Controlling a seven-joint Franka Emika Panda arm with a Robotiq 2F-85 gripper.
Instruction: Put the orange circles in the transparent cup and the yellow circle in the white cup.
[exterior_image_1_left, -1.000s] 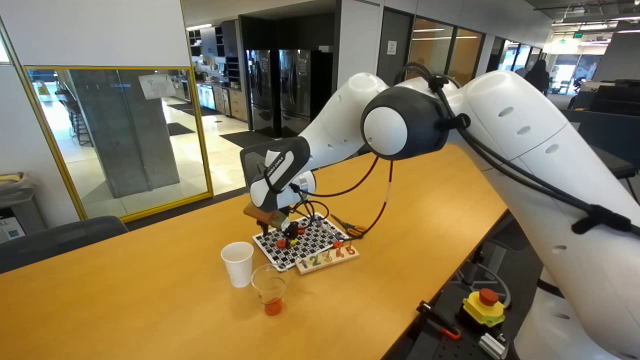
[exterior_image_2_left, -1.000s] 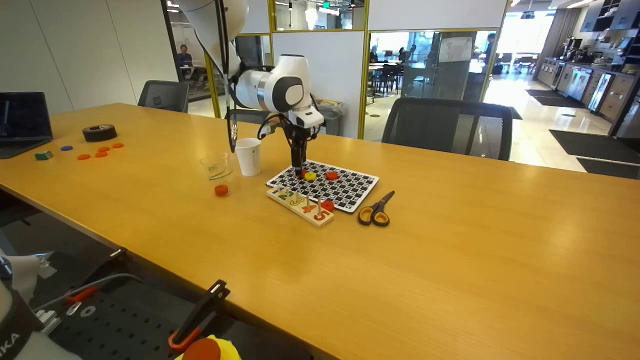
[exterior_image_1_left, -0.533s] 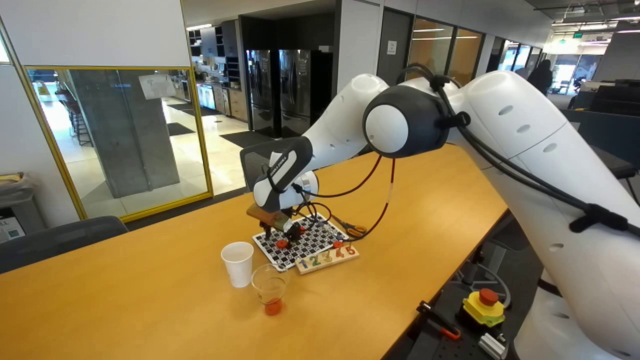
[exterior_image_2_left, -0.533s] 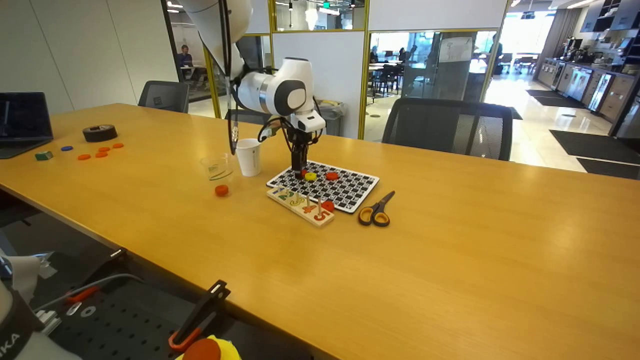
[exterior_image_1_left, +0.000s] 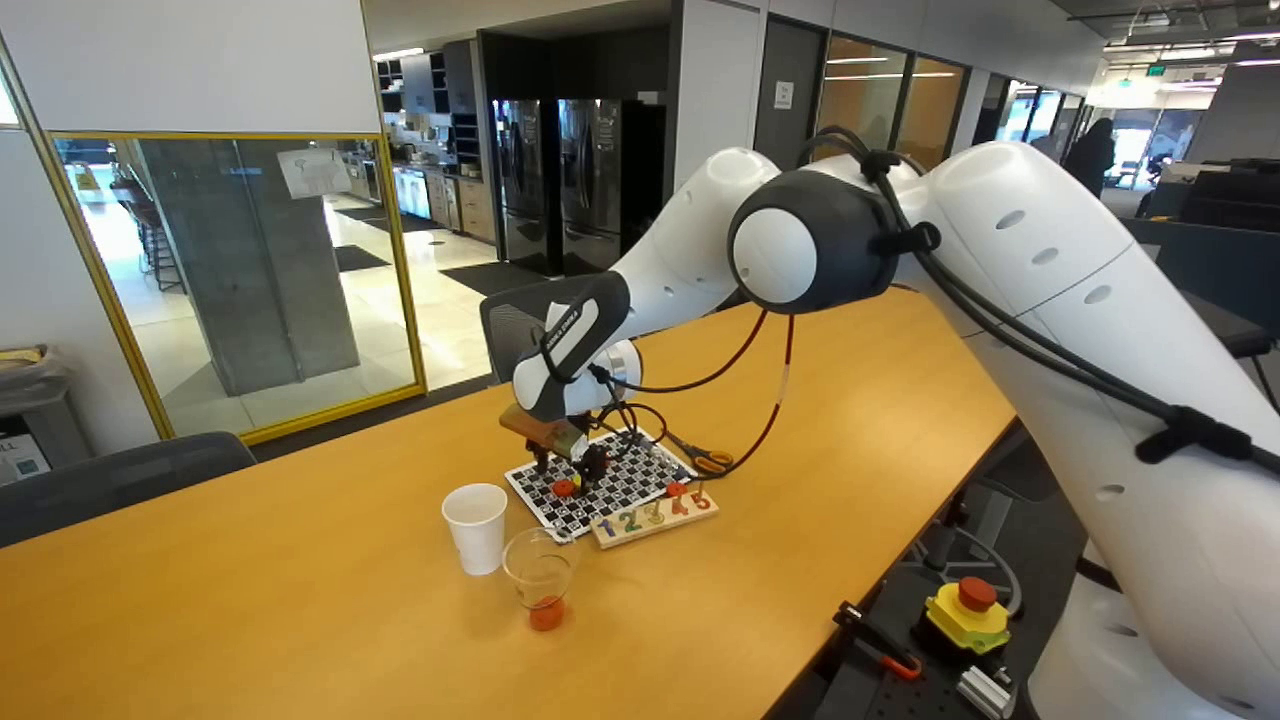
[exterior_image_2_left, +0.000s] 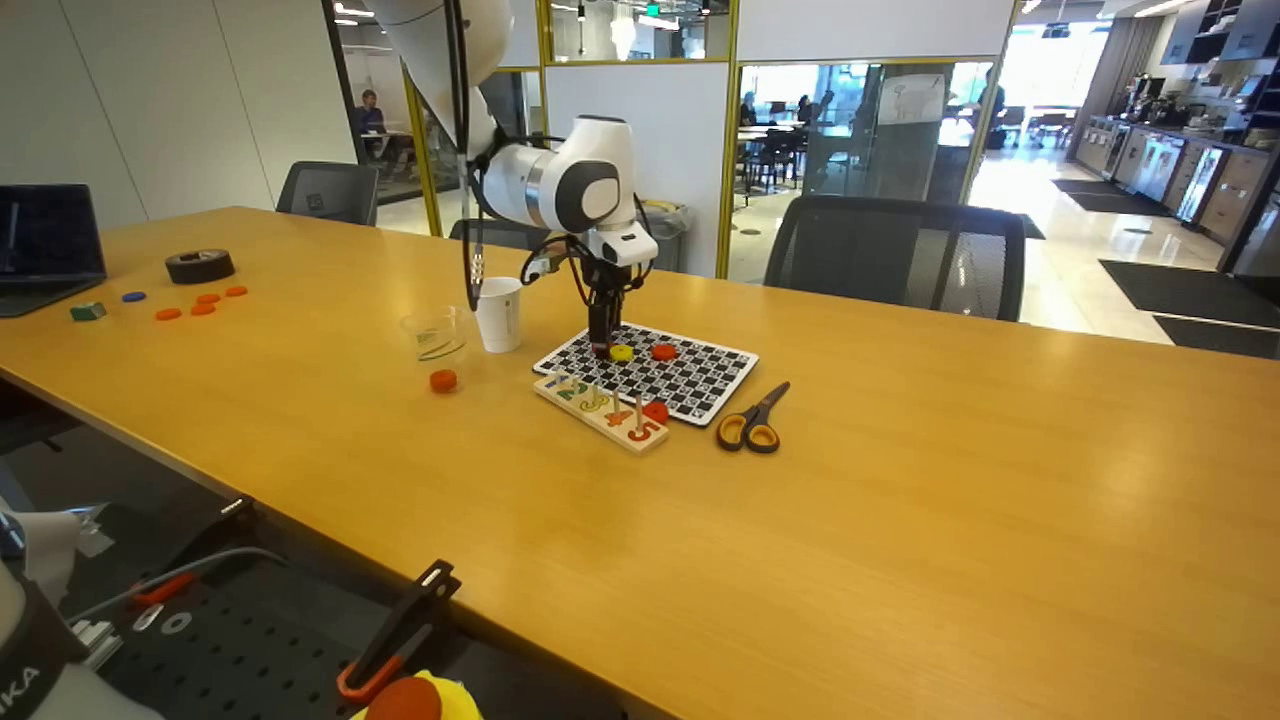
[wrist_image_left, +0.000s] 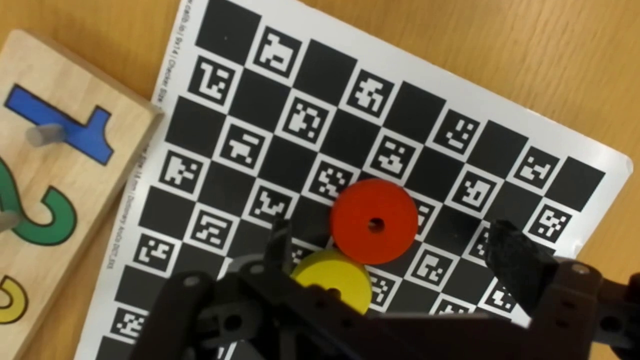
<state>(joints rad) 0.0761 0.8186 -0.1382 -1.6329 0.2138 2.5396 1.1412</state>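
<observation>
My gripper (wrist_image_left: 391, 232) stands open, low over the black-and-white checker board (wrist_image_left: 575, 140). In the wrist view an orange circle (wrist_image_left: 375, 221) lies in the gap between the spread fingers, with room on both sides. The yellow circle (wrist_image_left: 350, 280) adjoins it, partly covered by the gripper's body. Two more orange circles show, one on the board (exterior_image_2_left: 664, 352) and one by its edge (exterior_image_2_left: 656, 411). The transparent cup (exterior_image_1_left: 540, 572) has an orange piece (exterior_image_1_left: 546, 613) at its bottom. The upright white cup (exterior_image_1_left: 475, 528) stands beside it; its inside bottom is hidden.
A wooden number block (exterior_image_2_left: 600, 412) with pegs lies along the board's edge. Scissors (exterior_image_2_left: 755, 428) rest near the board's corner. Farther along the table are several flat orange discs (exterior_image_2_left: 203, 309), a blue disc (exterior_image_2_left: 133, 296), a tape roll (exterior_image_2_left: 199, 265) and a laptop (exterior_image_2_left: 48, 245).
My gripper has shifted slightly to the right in both exterior views, staying open. One finger now partly covers the yellow circle in an exterior view. The circles and cups have not moved.
</observation>
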